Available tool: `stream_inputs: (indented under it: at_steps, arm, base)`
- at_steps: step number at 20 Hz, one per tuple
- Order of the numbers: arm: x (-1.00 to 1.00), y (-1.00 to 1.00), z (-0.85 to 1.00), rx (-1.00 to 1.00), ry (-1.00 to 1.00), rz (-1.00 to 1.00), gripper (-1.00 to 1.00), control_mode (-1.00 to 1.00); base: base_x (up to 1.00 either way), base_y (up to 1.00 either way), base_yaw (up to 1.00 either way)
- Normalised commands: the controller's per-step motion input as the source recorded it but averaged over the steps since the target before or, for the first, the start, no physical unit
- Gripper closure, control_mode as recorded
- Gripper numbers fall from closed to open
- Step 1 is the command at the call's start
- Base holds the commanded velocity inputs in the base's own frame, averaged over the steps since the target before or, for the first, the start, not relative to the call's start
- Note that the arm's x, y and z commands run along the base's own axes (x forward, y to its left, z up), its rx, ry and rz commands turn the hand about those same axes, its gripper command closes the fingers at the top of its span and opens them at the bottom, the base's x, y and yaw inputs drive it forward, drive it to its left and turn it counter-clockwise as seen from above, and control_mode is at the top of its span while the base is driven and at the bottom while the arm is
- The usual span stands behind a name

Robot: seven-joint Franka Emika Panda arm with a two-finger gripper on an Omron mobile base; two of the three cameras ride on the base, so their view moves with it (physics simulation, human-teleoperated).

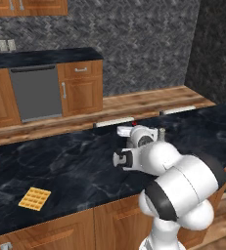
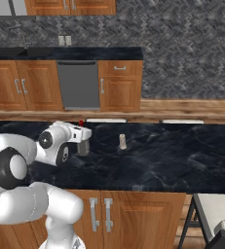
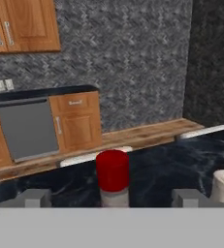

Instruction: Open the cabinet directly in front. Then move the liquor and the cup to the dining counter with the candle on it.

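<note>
claw: two-finger gripper (image 3: 112, 197) seen spread wide, nothing clamped
liquor: red-capped greyish bottle (image 3: 113, 177) stood upright between the fingertips on black veined marble dining counter (image 2: 172, 155)
candle: white stub (image 3: 223, 186) nearby
next: withdrawal judged along bottle's vertical axis

base views: behind arm, left/right, share dining counter (image 1: 60, 166) | hand view: low, close

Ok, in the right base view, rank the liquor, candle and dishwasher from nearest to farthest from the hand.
1. Liquor: between the open hand's fingers.
2. Candle: on the dining counter, to the hand's right.
3. Dishwasher: across the floor, against the back wall.
</note>
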Motion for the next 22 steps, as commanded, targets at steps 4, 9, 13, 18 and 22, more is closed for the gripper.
stream_inputs:
  at_steps: [4,9,13,18,22]
  arm:
    - [-0.23,0.0,1.0,0.07,0.02,-0.07,-1.0,-1.0]
    - [-0.59,-0.07,1.0,0.13,0.1,-0.09,-1.0,-1.0]
    - [-0.97,-0.09,1.0,0.13,0.3,0.0,-1.0,-1.0]
    - [-1.0,-0.17,1.0,0.12,0.3,0.0,-1.0,-1.0]
    - [-1.0,-0.09,0.89,0.04,0.1,0.0,-1.0,-1.0]
  base:
    - [0.0,0.0,0.0]
    - [0.0,0.0,0.0]
    - [0.0,0.0,0.0]
    - [0.0,0.0,0.0]
    - [0.0,0.0,0.0]
